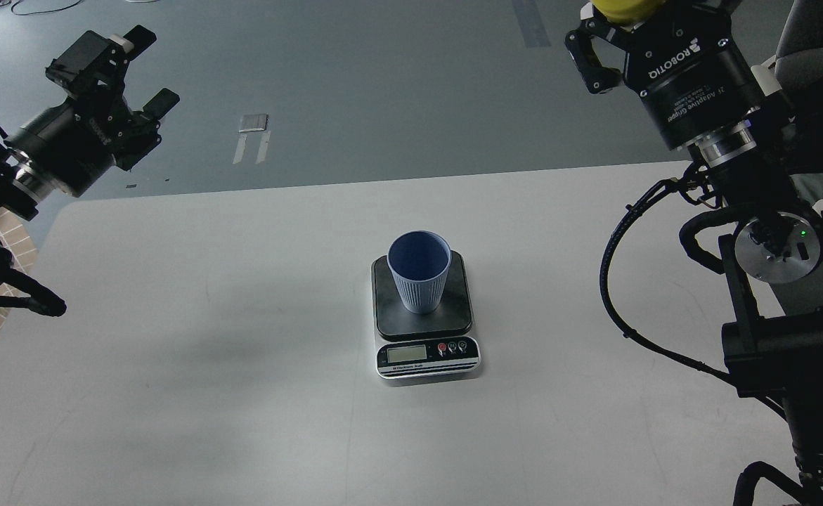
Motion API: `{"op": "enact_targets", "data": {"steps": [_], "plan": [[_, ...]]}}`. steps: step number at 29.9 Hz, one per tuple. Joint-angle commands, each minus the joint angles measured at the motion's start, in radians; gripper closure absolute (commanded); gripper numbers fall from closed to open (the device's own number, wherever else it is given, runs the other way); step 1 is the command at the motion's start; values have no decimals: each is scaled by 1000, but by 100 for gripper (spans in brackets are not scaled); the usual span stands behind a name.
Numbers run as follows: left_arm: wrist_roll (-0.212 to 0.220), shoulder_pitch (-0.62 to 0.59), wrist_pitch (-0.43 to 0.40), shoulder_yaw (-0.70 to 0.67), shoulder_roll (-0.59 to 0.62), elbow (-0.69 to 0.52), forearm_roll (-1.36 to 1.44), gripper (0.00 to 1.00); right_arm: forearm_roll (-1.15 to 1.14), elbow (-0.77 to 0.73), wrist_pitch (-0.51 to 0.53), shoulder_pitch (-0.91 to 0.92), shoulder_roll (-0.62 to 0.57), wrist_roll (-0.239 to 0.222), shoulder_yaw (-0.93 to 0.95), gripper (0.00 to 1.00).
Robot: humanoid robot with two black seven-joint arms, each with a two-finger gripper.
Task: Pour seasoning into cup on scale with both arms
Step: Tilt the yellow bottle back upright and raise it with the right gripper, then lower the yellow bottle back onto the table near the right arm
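Note:
The light-blue ribbed cup [419, 271] stands upright on the dark plate of the scale [453, 309] in the middle of the white table. My left gripper [150, 70] is open and empty, raised at the far left beyond the table's back edge. My right gripper [611, 31] is raised at the top right and is shut on the yellow seasoning bottle [622, 8], of which only a small yellow part shows at the frame's top edge; the rest is out of view.
The white table [207, 351] spreads around the scale. Grey floor lies behind it, with a small grey object [253, 123] on it. My right arm's body and cables [769, 281] fill the right side.

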Motion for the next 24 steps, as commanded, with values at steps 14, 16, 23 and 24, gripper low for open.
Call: {"op": "enact_targets", "data": {"steps": [14,16,23,24], "plan": [[0,-5,-11,9,158,-135,42,2,226,-111,191,-290,0,36,108,100],[0,0,-8,9,170,-155,45,2,226,-137,191,-290,0,37,111,100],[0,-2,-7,11,186,-167,57,2,232,-272,191,-290,0,57,114,100],[0,-5,-8,11,186,-169,72,2,234,-299,191,-289,0,59,111,100]]}}
